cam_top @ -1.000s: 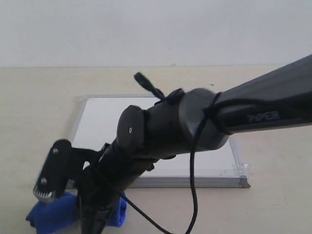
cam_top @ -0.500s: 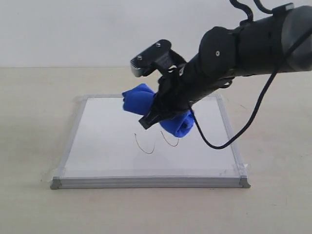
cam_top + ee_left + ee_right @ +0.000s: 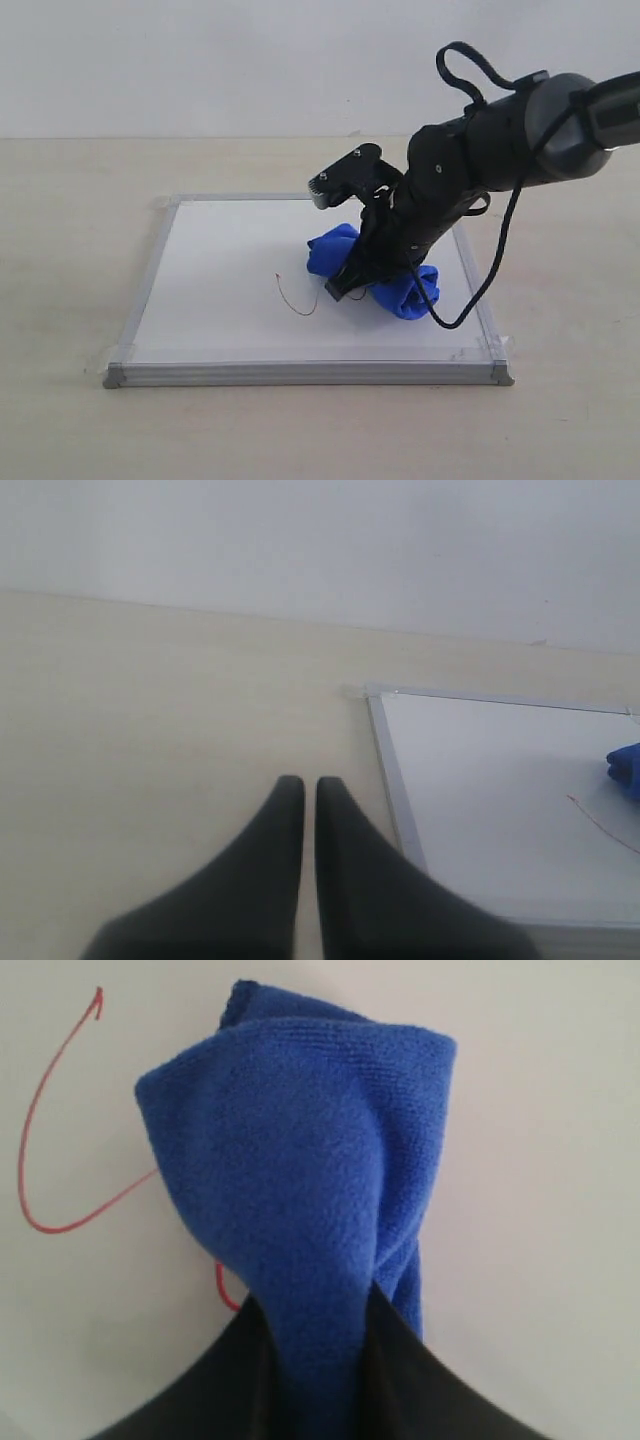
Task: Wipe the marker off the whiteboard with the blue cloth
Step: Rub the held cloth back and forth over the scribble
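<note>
R tool (image 3: 318, 1305): clamped on blue cloth (image 3: 410, 292), bunched fabric filling the gap betw. fingers. Cloth sits down on whiteboard (image 3: 220, 280), right-of-centre, covering the right part of the marker (image 3: 295, 298). Left U-curve of the mark is exposed just beside the cloth. R wrist view: long red curve and a short red stub at the cloth edge, rest hidden under fabric.

L tool (image 3: 302, 785): fingers nearly together w/ only a thin slit, nothing held. It hangs over bare table (image 3: 70, 250) off the board's left edge, well apart from cloth.

Board lies flat on table.
</note>
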`<action>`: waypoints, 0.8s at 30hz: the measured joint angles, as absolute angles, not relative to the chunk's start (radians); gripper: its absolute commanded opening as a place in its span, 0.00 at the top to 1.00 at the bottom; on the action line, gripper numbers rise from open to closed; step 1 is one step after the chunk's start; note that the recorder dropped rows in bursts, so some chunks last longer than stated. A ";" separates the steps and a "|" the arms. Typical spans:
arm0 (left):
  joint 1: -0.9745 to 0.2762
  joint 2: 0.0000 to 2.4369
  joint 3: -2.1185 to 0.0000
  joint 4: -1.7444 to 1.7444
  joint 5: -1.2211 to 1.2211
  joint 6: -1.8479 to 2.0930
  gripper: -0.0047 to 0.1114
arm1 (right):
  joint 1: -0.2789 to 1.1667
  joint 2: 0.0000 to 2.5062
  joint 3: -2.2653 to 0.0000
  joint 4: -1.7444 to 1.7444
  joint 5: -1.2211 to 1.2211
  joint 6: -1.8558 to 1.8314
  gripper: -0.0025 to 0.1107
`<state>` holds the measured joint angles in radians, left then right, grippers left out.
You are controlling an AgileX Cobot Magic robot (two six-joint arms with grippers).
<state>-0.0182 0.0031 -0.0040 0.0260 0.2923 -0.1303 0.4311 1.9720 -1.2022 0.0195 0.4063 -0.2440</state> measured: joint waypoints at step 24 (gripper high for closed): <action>-0.018 0.003 -0.004 0.026 0.292 -0.130 0.92 | 0.332 2.036 -1.245 0.144 0.430 -0.358 0.98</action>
